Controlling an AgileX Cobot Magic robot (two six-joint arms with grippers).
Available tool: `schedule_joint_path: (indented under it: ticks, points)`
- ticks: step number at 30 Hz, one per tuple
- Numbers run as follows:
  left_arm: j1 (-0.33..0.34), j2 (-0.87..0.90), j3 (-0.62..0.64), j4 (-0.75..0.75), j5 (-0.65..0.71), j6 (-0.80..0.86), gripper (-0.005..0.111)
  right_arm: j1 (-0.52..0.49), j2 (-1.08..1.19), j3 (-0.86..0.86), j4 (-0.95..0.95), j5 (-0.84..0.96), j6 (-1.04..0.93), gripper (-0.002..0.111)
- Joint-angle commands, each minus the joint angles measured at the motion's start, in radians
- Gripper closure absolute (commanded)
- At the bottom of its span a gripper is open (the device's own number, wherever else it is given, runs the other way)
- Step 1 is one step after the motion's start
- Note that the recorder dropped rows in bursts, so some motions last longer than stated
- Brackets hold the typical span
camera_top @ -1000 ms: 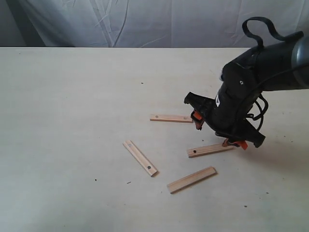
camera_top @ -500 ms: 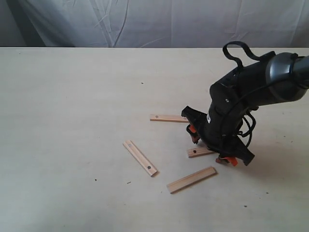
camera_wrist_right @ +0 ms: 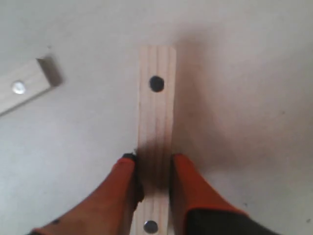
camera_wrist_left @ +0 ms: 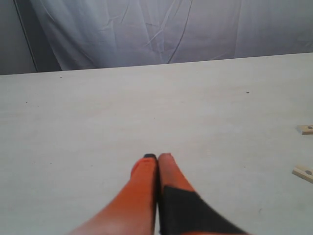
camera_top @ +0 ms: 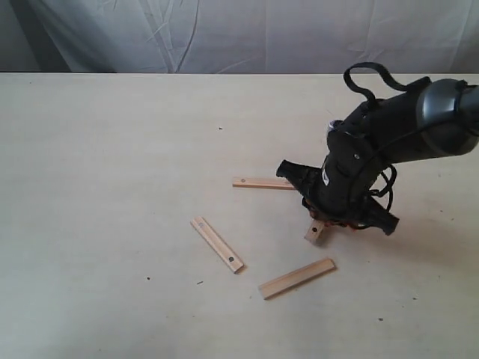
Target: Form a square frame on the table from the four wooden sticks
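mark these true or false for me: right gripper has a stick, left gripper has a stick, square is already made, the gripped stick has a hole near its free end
1. The right gripper is closed on a stick. True: its fingers press the two long edges of the held wooden stick.
2. The left gripper holds a stick. False: it is shut with nothing between its fingers, only the table beyond.
3. The four sticks already form a square. False: in the exterior view the back stick, left stick and front stick lie apart, not touching.
4. The held wooden stick has a dark hole near its free end. True.
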Motion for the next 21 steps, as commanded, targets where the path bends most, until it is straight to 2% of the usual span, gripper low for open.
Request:
schedule_joint_path:
  ticks: [1,5,15,19,21]
  points:
    - [0.0,-0.005,0.004,0.0,-0.013,0.0,0.107,0.001,-0.107,0.005,-0.111,0.005,-0.103,0.108]
    - [0.0,-0.005,0.004,0.0,-0.013,0.0,0.107,0.001,-0.176,0.005,-0.174,0.0,-0.206,0.108]
    - [0.0,-0.005,0.004,0.0,-0.013,0.0,0.107,0.001,-0.174,0.005,-0.082,0.004,-0.424,0.108]
    - [0.0,-0.005,0.004,0.0,-0.013,0.0,0.107,0.001,-0.174,0.005,-0.078,0.003,-0.434,0.108]
    - [0.0,-0.005,0.004,0.092,-0.024,0.012,0.107,0.001,-0.174,0.005,-0.078,0.003,-0.434,0.108]
